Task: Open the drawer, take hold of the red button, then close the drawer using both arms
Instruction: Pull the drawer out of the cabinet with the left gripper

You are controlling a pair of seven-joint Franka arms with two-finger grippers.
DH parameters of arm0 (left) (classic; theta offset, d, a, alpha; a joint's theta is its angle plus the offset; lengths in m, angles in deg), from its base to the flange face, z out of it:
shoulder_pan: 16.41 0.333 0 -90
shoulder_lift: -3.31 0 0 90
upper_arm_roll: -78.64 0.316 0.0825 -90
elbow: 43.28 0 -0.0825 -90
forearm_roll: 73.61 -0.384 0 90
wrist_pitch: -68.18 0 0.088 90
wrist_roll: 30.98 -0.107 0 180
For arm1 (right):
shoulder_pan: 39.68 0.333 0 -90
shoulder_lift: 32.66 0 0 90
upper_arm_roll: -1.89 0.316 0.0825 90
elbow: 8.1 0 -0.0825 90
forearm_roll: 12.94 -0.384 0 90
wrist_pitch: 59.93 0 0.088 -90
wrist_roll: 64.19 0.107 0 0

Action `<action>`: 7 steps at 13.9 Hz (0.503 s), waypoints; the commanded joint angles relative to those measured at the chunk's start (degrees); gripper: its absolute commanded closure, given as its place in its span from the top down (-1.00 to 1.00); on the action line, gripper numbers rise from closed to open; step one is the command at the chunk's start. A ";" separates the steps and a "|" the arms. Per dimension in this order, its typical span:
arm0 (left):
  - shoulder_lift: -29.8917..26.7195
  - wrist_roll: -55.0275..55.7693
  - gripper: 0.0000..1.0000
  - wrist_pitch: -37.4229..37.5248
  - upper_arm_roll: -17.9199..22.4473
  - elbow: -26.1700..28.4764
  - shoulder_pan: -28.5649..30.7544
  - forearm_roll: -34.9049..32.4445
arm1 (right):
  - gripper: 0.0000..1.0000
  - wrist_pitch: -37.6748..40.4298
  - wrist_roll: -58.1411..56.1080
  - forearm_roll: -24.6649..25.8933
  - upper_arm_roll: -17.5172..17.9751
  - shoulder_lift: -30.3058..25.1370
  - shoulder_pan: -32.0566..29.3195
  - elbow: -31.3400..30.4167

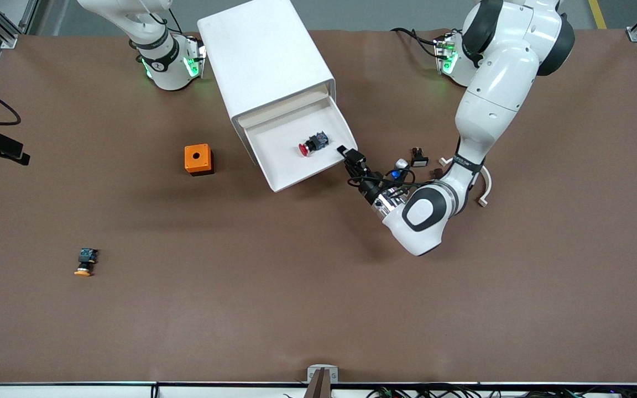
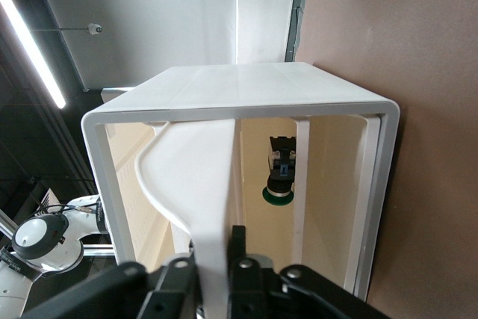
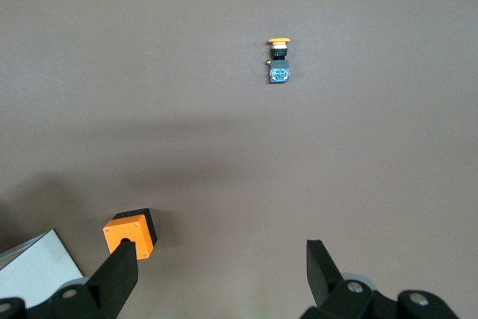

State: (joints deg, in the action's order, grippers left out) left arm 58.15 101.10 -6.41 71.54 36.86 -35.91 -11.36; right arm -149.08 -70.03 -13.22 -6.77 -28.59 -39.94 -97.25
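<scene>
Nearest the front camera lies the orange-capped button (image 1: 84, 262), well apart from everything. Farther off, the drawer (image 1: 291, 166) stands pulled out of the glossy white cabinet (image 1: 263, 61), its smooth plastic tray holding the button (image 1: 313, 143), red mushroom cap pointing toward the right arm's end. The left gripper (image 1: 348, 156) pinches the drawer's front edge, nearly closed on it. The right gripper (image 3: 220, 270), wide open and empty, hangs high, well to one side of the orange box (image 1: 198, 159); it looks freer to reach in.
</scene>
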 commanded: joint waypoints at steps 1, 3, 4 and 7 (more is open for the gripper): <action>-0.27 -0.25 -0.51 0.76 0.34 -0.07 0.42 1.12 | 1.00 0.29 -0.58 0.81 0.58 0.85 -1.15 0.82; -0.18 -2.25 0.02 0.76 0.42 -0.15 0.42 0.85 | 1.00 0.38 -0.49 0.81 0.58 1.73 -1.24 0.82; -0.18 -4.01 0.22 0.76 0.95 -0.24 0.51 0.85 | 1.00 0.29 -0.49 0.81 0.58 2.08 -1.76 0.82; -0.35 -12.26 0.72 0.93 2.18 -1.47 1.73 0.77 | 1.00 0.38 -0.58 0.72 0.58 3.93 -2.12 0.82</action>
State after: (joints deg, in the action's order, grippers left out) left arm 58.15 93.01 -6.34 73.12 36.29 -35.38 -11.36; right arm -149.04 -70.06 -13.13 -6.81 -25.71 -40.96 -97.29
